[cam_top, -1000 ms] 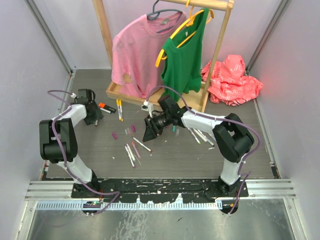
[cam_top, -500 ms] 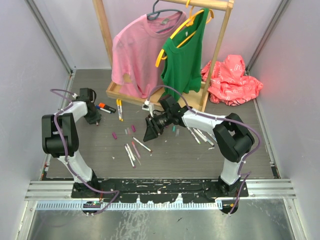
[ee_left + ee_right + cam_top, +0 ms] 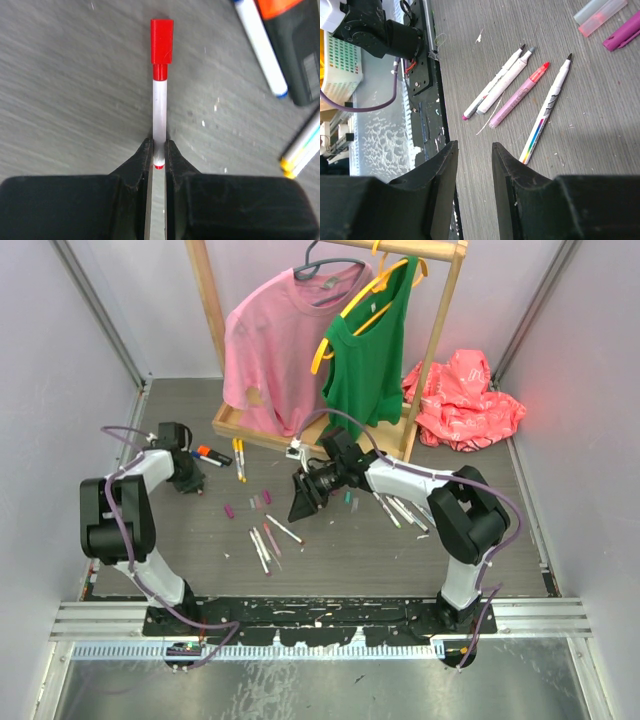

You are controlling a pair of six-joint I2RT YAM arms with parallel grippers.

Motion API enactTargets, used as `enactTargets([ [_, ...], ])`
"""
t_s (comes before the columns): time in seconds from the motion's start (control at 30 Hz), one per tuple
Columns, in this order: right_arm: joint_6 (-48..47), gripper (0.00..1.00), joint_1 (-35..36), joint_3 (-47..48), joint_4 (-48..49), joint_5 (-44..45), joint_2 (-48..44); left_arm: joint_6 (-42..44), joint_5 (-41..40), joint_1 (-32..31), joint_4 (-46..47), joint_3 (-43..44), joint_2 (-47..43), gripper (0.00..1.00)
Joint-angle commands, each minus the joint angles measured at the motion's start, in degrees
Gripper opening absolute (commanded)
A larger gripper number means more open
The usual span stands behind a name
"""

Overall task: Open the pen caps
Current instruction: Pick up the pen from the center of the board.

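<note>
Left wrist: left end effector (image 3: 158, 150) clenched on a white marker (image 3: 159, 110) near its tail. Red cap (image 3: 162, 34) still on, at the far tip, straight ahead of the fingers, over the bench (image 3: 75, 100). Right end effector (image 3: 475, 150) parted, empty, above uncapped pens (image 3: 517, 95). Probably a loose purple cap (image 3: 621, 36) off at view's corner.
</note>
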Motion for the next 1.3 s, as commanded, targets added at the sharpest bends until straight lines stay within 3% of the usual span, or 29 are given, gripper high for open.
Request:
enactTargets([
  [0.0,-2.81,0.39,-0.94,3.44,-0.93,-1.83,-4.55,-1.53,6.69,0.27,2.86,-4.88,-9.25,0.0],
  [0.23,-4.48,0.4,-3.56,3.1,-1.09,-2.31,-9.51,-6.61,17.01,-0.03,11.62,-16.51,-24.81,0.0],
  [0.5,-0.37,0.41,-12.05,-1.03,5.66,-5.52,-17.28,-18.98,35.89,-4.52,32.87,-29.1,-39.62,0.0],
  [0.8,13.41,0.46,-16.59,-12.28,27.8,-8.04,-23.91,-20.69,21.32,-27.11,48.55,-36.06,-55.5,0.0],
  [0.97,22.0,0.54,-17.37,-17.77,42.3,-9.77,-25.12,-20.82,17.2,-32.26,52.66,-37.99,-58.68,0.0],
  [1.27,25.27,0.55,-17.55,-18.78,46.94,-10.86,-25.17,-19.85,13.66,-38.96,59.44,-39.05,-54.36,0.0],
])
